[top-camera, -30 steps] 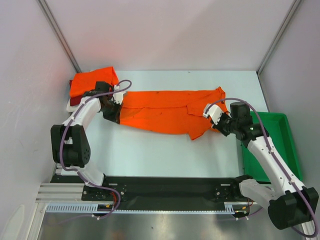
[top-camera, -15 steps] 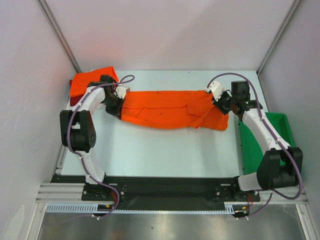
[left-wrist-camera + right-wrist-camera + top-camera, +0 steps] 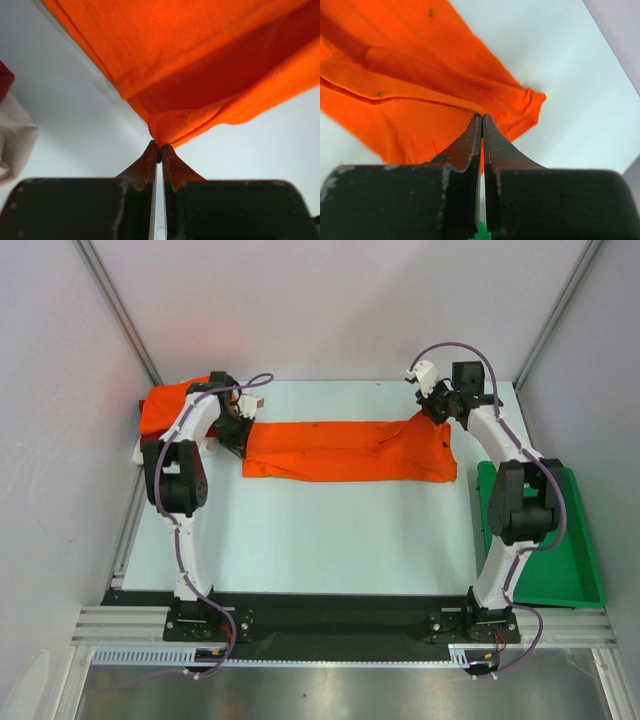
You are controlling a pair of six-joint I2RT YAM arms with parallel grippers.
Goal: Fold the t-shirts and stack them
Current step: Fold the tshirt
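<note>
A pale bench (image 3: 330, 540) sits between plain white walls. Across its far half lies an orange t-shirt (image 3: 345, 452), doubled lengthwise into a long flat band. It looks light, limp and unlikely to slip. It should sag wherever it is unsupported, so it is best held at the corners and kept taut between two holds.

That is how it is held now. The left gripper (image 3: 159, 148) is clenched on a bunched corner at the band's left end, and the right gripper (image 3: 482, 119) is pinched on the far right corner, where the cloth puckers. A one-sided pull would likely skew the fold.

To the right, just beside the band's end, is a green tray (image 3: 575, 550). No shirt shows in the part the right arm leaves uncovered.

In the far left corner another orange shirt (image 3: 175, 402) tops a pile, with a dark red shirt (image 3: 3, 80) and a white shirt (image 3: 15, 142) peeking from beneath.
</note>
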